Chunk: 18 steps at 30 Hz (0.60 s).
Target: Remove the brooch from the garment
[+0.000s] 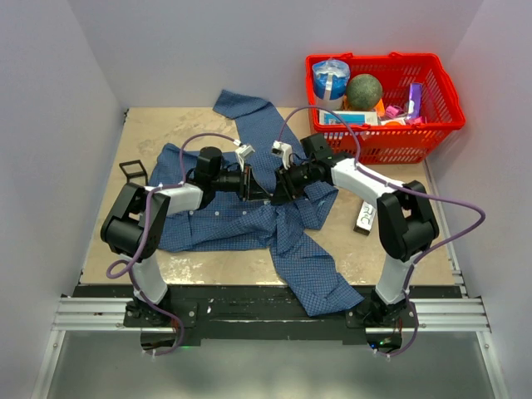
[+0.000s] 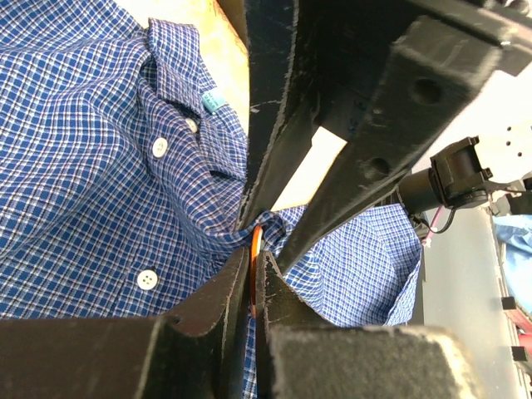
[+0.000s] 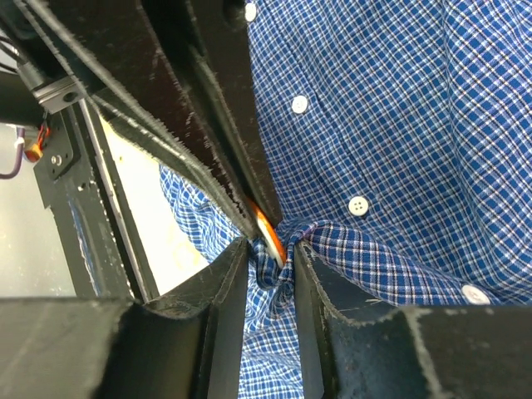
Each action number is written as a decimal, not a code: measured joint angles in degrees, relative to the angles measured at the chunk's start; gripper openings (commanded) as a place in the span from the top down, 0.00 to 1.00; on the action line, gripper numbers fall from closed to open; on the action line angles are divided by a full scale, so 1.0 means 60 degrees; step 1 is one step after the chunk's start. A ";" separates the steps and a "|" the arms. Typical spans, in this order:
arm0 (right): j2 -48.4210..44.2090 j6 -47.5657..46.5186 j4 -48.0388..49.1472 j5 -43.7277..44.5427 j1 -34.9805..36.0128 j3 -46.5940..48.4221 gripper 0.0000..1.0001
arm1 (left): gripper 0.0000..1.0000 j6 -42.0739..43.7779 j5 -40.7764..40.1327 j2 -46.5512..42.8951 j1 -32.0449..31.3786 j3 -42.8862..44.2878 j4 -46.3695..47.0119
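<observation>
brooch: tiny, stiff, light, edge-on in bunched shirt front. left jaws clamped on its rim, best hold. right jaws slightly apart astride soft cloth beneath; likely drags with it.

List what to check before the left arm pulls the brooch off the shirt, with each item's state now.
1. Left gripper shut on the brooch: ok, the orange edge sits pinched between its fingers.
2. Right gripper holding the garment: cannot tell; bunched cloth lies between its jaws, which stand apart.
3. Brooch's pin free of the cloth: cannot tell, it is hidden.
4. Room between the two grippers' tips: not ok, they crowd together at the brooch.
5. Red basket out of the way: ok, it stands at the far right corner.
</observation>
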 measured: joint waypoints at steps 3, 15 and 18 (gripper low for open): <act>0.0124 0.0186 0.0087 0.0007 0.0000 0.0022 0.70 | 1.00 -0.0055 -0.0018 0.0018 0.0004 0.0000 0.0047; 0.0178 0.1155 0.0342 0.0466 0.0004 0.0026 1.00 | 0.93 -0.0707 -0.0208 0.0178 0.0120 -0.0076 0.0481; 0.0178 0.1191 0.0288 0.0470 0.0004 0.0026 1.00 | 0.80 -0.0790 -0.0237 0.0178 0.0127 -0.0153 0.0590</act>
